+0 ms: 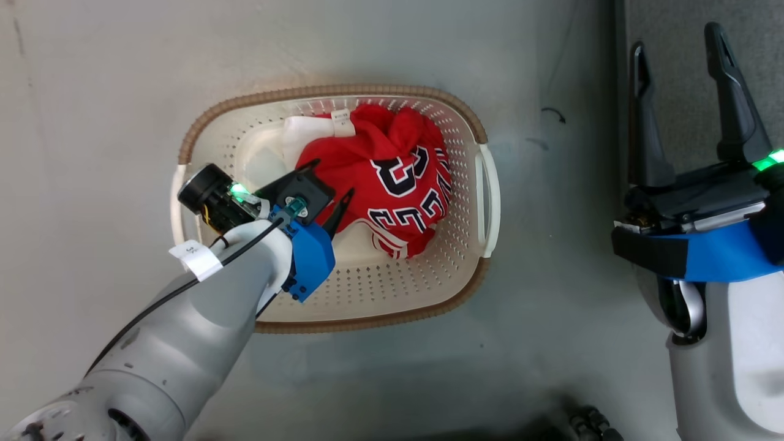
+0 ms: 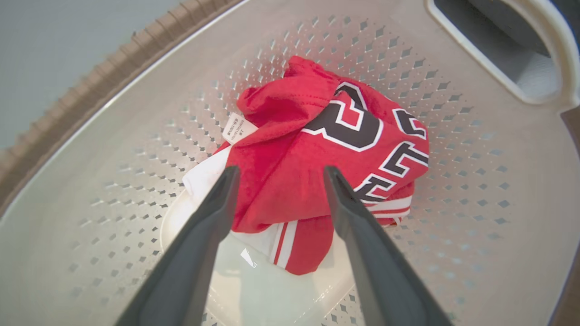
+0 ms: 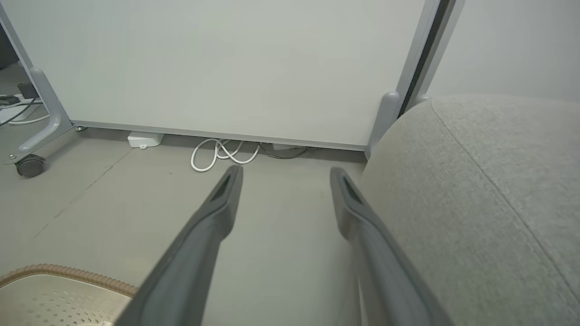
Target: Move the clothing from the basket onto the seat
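One heap of red jerseys (image 1: pixel 398 184) sits mid-frame in basket (image 1: pixel 331 92). Left hand (image 1: pixel 334 177), fingers spread, empty, poised above: reaching step. Next: lower, pinch fabric, carry to seat (image 3: pixel 476 181), right edge.

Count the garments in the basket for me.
1 crumpled red-and-white jersey bundle, lying toward the basket's right side, just ahead of the open left end effector. More pieces may be hidden inside the bundle.

The left arm (image 1: pixel 184 331) covers the basket's (image 1: pixel 392 275) near-left corner. The clothing (image 1: pixel 392 177) is bunched, so its letters are partly folded out of sight, and its label (image 2: pixel 238 128) print is too small to read. The picture's edge cuts off the seat (image 1: pixel 680 79).
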Robot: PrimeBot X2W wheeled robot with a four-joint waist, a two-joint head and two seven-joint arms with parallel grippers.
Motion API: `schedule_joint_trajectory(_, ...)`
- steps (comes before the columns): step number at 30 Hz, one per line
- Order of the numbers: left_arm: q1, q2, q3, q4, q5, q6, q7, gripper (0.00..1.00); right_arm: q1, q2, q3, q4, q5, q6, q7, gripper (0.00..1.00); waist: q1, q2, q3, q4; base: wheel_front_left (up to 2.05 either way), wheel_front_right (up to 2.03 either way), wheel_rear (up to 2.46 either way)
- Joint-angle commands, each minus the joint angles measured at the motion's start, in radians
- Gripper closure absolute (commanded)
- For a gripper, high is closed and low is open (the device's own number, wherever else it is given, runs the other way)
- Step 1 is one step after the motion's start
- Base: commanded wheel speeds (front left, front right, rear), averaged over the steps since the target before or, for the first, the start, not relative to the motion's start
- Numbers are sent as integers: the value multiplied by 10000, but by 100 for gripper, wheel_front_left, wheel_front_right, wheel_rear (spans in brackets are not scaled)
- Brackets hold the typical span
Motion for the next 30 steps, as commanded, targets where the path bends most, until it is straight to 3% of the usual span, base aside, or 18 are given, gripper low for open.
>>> schedule_joint_trajectory(1, -247, 56, -109, 98, -36, -16, 17, 0, -176, 6, -28, -100, -43, 3, -6, 0, -2, 0, 347, -124, 0, 0, 0)
schedule_joint_trajectory(18, -1260, 477, -772, 870, 525, -16, 312, 0, 238, 6, -131, -915, 41, 5, -6, 0, -2, 0, 1591, -595, 0, 0, 0)
schedule_joint_trajectory(30, -1430, 219, -803, 1005, 1396, -16, 552, 0, 563, 6, -110, -1334, -52, 5, -5, 0, -2, 0, 2009, -807, 0, 0, 0)
